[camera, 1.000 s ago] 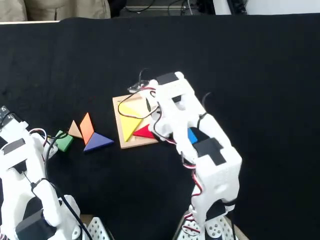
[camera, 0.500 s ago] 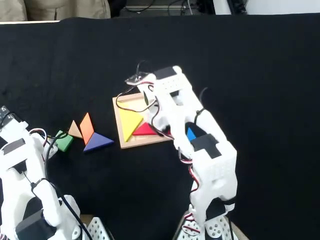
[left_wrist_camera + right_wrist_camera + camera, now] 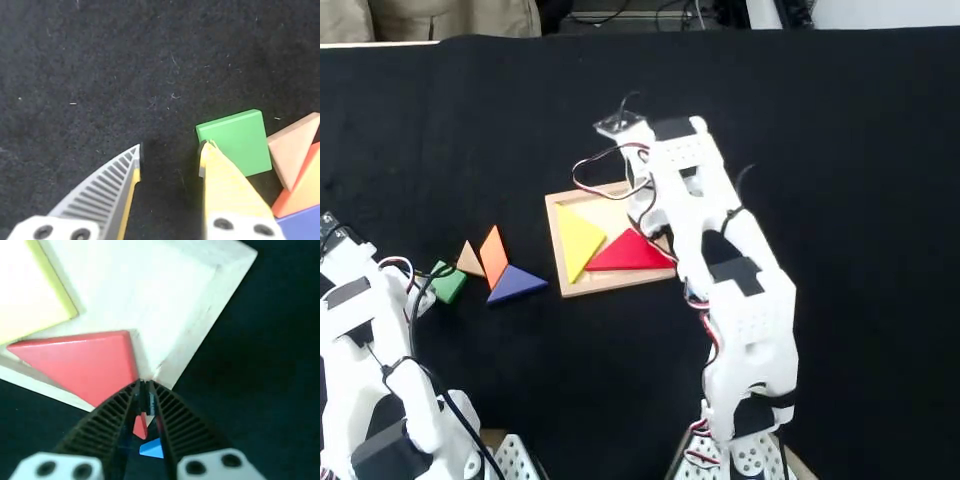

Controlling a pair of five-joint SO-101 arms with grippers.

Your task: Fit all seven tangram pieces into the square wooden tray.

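From above, the tray (image 3: 560,205) lies mid-bench (image 3: 840,150) with a yellow triangle (image 3: 577,240) and a red triangle (image 3: 630,252) inside it, the red one's pointed corner close to the yellow one's edge. The other pieces sit in a cluster well to its side: green square (image 3: 447,284), tan triangle (image 3: 470,261), orange piece (image 3: 494,254) and blue triangle (image 3: 517,285).

The right wrist view adds the close detail. The right fingers (image 3: 122,407) are pressed almost together, leaving only a thin slit. Their tips sit at the tray's wall (image 3: 200,330), beside a corner of the red triangle (image 3: 85,365), with bare tray floor and the yellow triangle (image 3: 30,290) beyond. Nothing is pinched at the tips. Small red and blue bits show deep in the slit, and I cannot tell what they are.

The left wrist view shows the left fingers (image 3: 222,180) partly apart and holding nothing. One tip touches a corner of the green square (image 3: 235,140), and the other rests over bare cloth. The tan triangle (image 3: 295,150) lies just beside the square.

The right arm (image 3: 720,260) stretches forward over the tray's edge. The left arm (image 3: 360,330) is folded low at the bench's near corner.
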